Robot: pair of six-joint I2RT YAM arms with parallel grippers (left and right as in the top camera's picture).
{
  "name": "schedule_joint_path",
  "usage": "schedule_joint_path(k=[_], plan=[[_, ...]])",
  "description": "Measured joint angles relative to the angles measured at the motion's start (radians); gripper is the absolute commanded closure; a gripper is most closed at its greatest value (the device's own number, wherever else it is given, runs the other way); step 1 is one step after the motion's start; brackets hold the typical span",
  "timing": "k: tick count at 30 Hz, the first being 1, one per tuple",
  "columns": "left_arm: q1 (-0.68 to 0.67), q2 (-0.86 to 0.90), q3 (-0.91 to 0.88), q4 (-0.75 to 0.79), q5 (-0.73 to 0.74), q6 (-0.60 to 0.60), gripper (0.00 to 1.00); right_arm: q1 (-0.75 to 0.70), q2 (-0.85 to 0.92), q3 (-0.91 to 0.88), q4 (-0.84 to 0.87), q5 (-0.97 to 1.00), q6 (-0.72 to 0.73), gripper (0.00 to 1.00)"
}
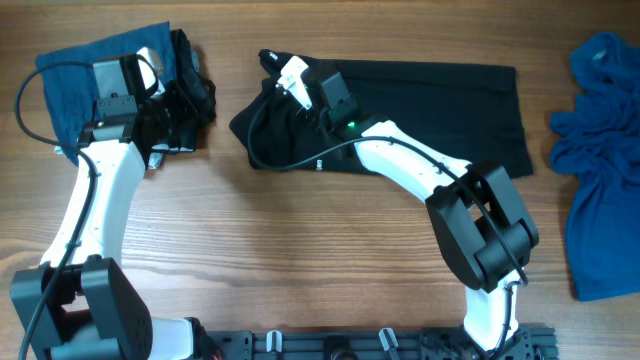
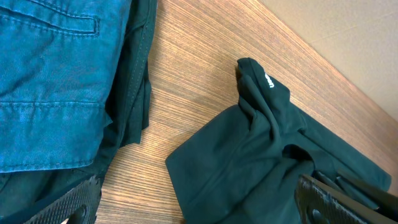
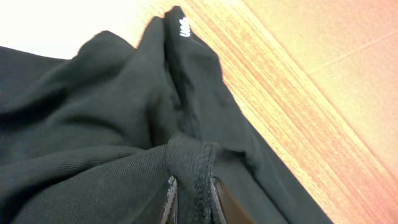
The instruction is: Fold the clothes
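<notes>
The black polo shirt (image 1: 440, 110) lies on the tabletop (image 1: 300, 240). The part away from the right jaws is flat and smooth, and the end at these jaws is crumpled into thick folds. Its long axis runs from left to right across the tabletop, and the crumpled end points to the left. There, a small white print (image 3: 183, 28) shows on a raised peak of cloth, just ahead of the right jaws. The right jaws are clamped on a thick rolled edge of this shirt. The left jaws stand wide apart and hold nothing. Ahead of them are bare wood and the crumpled corner of the shirt, and beside them a blue garment (image 2: 50, 81) lies on dark cloth. Another blue garment (image 1: 600, 150) lies well apart from both jaws.
</notes>
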Motion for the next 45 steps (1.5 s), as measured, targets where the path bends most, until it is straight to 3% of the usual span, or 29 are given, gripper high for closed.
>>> schedule_joint_path(k=[4, 7, 10, 13, 14, 16, 20, 31, 33, 35, 36, 40, 45], plan=[[0.0, 0.0, 0.0, 0.0, 0.0, 0.0, 0.0, -0.02, 0.004, 0.0, 0.052, -0.004, -0.026, 0.36], [0.0, 0.0, 0.0, 0.0, 0.0, 0.0, 0.0, -0.045, 0.006, 0.0, 0.143, -0.003, -0.009, 0.33], [0.0, 0.0, 0.0, 0.0, 0.0, 0.0, 0.0, -0.07, 0.006, 0.016, 0.056, 0.0, 0.01, 0.36], [0.0, 0.0, 0.0, 0.0, 0.0, 0.0, 0.0, -0.076, -0.019, 0.036, -0.137, 0.001, 0.011, 0.54], [0.0, 0.0, 0.0, 0.0, 0.0, 0.0, 0.0, -0.075, -0.042, 0.039, -0.204, 0.0, 0.003, 0.55], [0.0, 0.0, 0.0, 0.0, 0.0, 0.0, 0.0, -0.073, -0.095, 0.049, -0.31, -0.007, -0.041, 0.52], [0.0, 0.0, 0.0, 0.0, 0.0, 0.0, 0.0, -0.073, -0.113, 0.056, -0.429, -0.074, -0.108, 0.31], [0.0, 0.0, 0.0, 0.0, 0.0, 0.0, 0.0, -0.072, 0.029, 0.056, -0.362, -0.165, -0.198, 0.28], [0.0, 0.0, 0.0, 0.0, 0.0, 0.0, 0.0, -0.072, 0.032, 0.056, -0.357, -0.166, -0.204, 0.43], [0.0, 0.0, 0.0, 0.0, 0.0, 0.0, 0.0, -0.074, 0.032, 0.056, -0.349, -0.166, -0.215, 0.75], [0.0, 0.0, 0.0, 0.0, 0.0, 0.0, 0.0, -0.076, 0.032, 0.056, -0.349, -0.166, -0.218, 0.81], [0.0, 0.0, 0.0, 0.0, 0.0, 0.0, 0.0, -0.103, 0.032, 0.056, -0.345, -0.167, -0.221, 0.95], [0.0, 0.0, 0.0, 0.0, 0.0, 0.0, 0.0, -0.188, 0.032, 0.056, -0.342, -0.172, -0.201, 0.96]])
